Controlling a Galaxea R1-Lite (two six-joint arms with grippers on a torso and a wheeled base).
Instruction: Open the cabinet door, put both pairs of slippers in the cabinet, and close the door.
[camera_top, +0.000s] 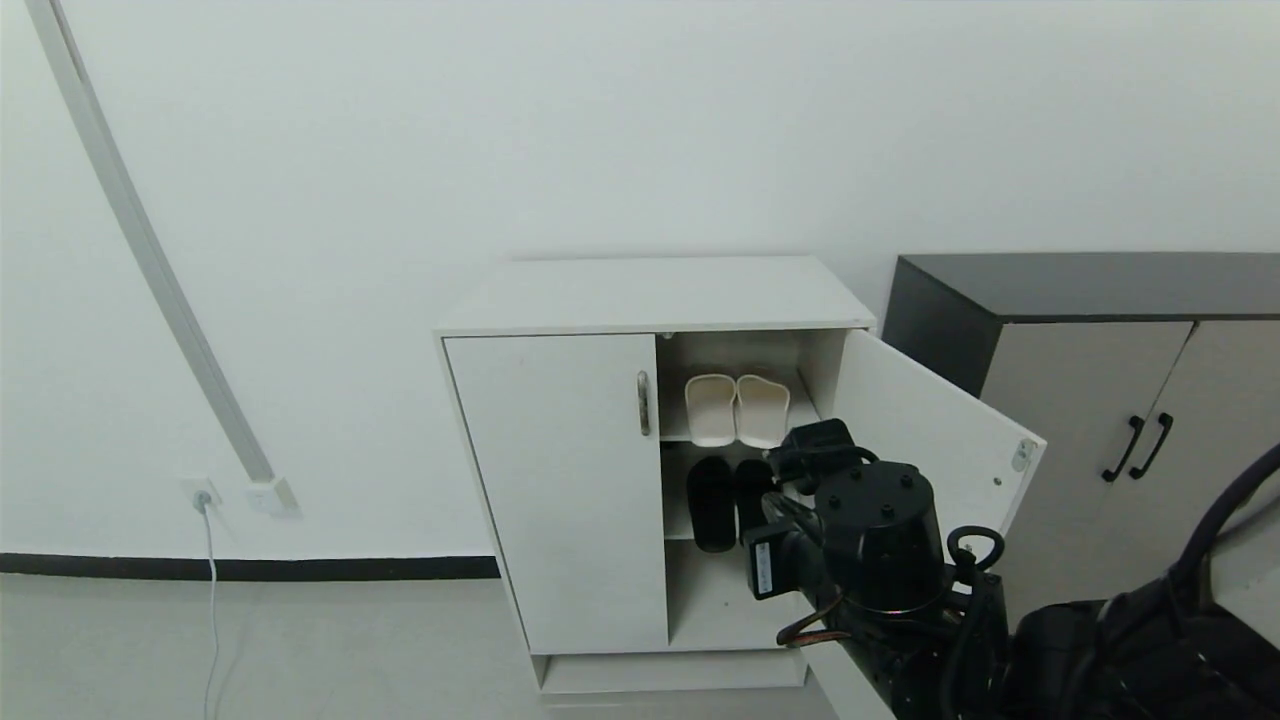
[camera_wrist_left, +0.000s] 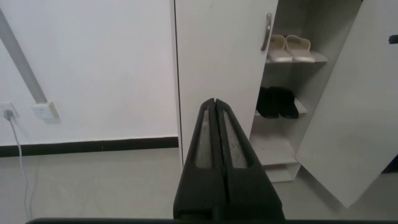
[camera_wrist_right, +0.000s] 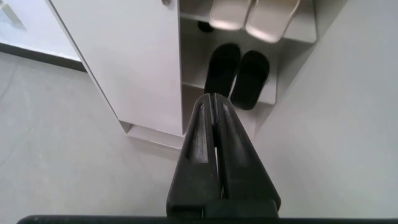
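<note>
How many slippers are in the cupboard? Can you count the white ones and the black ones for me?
White slippers: 2
Black slippers: 2
Total: 4

The white cabinet (camera_top: 655, 295) stands on the grey floor (camera_top: 300, 650) against the wall. On its upper shelf (camera_top: 806, 414) a pair of white slippers (camera_top: 737, 410) lies side by side. The middle shelf (camera_top: 675, 527) below carries a black pair (camera_top: 728, 500).

Office-like room: shoe cabinet (camera_top: 555, 480), grey cupboard (camera_top: 1090, 400), wall socket (camera_top: 200, 493)
</note>
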